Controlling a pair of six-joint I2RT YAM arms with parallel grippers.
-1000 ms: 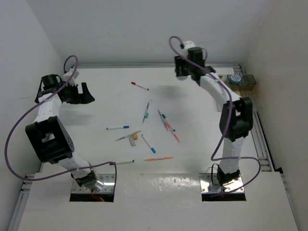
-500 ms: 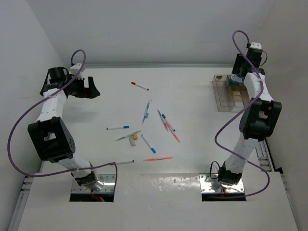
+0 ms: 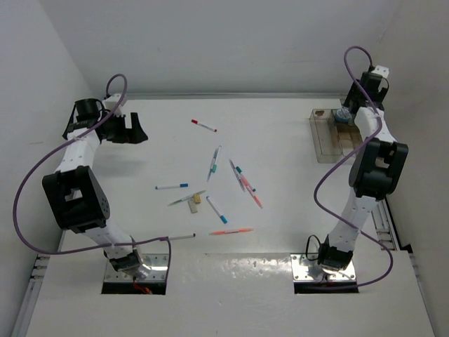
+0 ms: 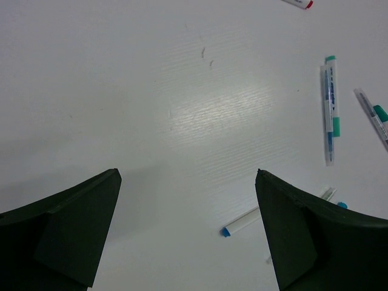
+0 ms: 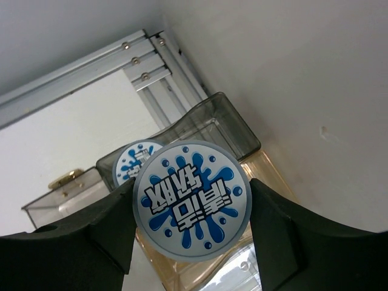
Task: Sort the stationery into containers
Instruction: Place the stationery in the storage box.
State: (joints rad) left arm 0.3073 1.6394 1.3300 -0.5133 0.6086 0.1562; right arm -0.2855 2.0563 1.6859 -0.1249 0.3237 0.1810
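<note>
My right gripper (image 5: pixel 191 209) is shut on a round blue-grey roll (image 5: pixel 191 199) with a blue splash label. It holds the roll just above the joined containers at the back right (image 3: pixel 326 144). A second roll (image 5: pixel 134 161) lies in the dark grey compartment below. The tan box (image 5: pixel 267 176) is beside it. My left gripper (image 4: pixel 188 176) is open and empty above the table at the far left (image 3: pixel 132 130). Several pens lie mid-table: a red-capped pen (image 3: pixel 203 126), a teal pen (image 4: pixel 329 115), a blue-capped pen (image 4: pixel 242 221). A tan block (image 3: pixel 197 199) lies among them.
White walls close in at the back and both sides. An aluminium rail (image 5: pixel 145 60) runs along the table's edge behind the containers. An orange pen (image 3: pixel 231 231) and a dark-tipped pen (image 3: pixel 175 238) lie near the front. Purple cables loop off both arms.
My right arm swung from the back middle to the containers at the back right, then settled over them with the roll. My left gripper shifted slightly right.
</note>
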